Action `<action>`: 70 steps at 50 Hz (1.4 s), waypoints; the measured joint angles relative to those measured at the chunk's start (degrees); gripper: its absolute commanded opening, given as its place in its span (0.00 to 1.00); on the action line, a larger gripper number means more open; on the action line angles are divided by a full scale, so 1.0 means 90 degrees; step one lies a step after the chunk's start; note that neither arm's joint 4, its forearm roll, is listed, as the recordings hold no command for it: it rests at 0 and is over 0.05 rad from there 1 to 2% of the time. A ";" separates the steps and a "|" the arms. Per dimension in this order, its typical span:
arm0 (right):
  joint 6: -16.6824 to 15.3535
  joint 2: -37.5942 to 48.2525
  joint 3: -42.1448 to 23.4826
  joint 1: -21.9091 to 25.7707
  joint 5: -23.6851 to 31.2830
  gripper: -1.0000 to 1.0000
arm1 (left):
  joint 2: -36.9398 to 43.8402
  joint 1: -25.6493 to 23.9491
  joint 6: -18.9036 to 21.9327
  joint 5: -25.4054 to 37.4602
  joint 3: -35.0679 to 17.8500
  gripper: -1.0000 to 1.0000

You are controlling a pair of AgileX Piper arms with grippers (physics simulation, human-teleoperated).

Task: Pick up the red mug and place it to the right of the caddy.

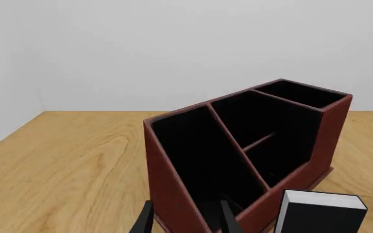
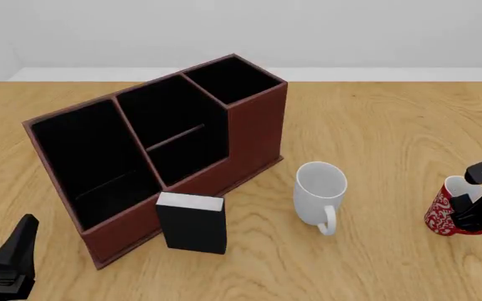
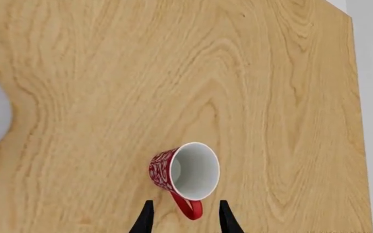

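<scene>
On the light wood-grain tabletop point(image 2: 375, 138) stand four things: one large dark red-brown caddy point(image 2: 250, 135) with four black-lined stepped compartments, one small black box with a white top point(image 2: 192, 224) just in front of the caddy's low end, one plain white mug point(image 2: 319, 191) to the caddy's right, and one small red mug with a white floral pattern point(image 2: 445, 212) well to the right of the white mug, near the tabletop's right side. The red mug stands upright on the wood, its white inside showing. The right hand point(image 3: 184, 219) points down over it, fingers apart, with the mug's red handle point(image 3: 188, 208) between the two fingertips. The left hand point(image 1: 184, 218) sits low at the near left, fingers apart and holding nothing, aimed at the caddy's near end.
</scene>
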 measured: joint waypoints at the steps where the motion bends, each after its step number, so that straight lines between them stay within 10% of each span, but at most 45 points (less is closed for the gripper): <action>1: -0.0001 0.0019 0.0004 -0.0008 -0.0016 1.00 | 0.0000 0.0000 0.0000 0.0000 0.0000 1.00; 70: -0.0186 0.1080 0.0315 -0.0661 -0.0974 1.00 | 0.0000 0.0000 0.0000 0.0000 0.0000 1.00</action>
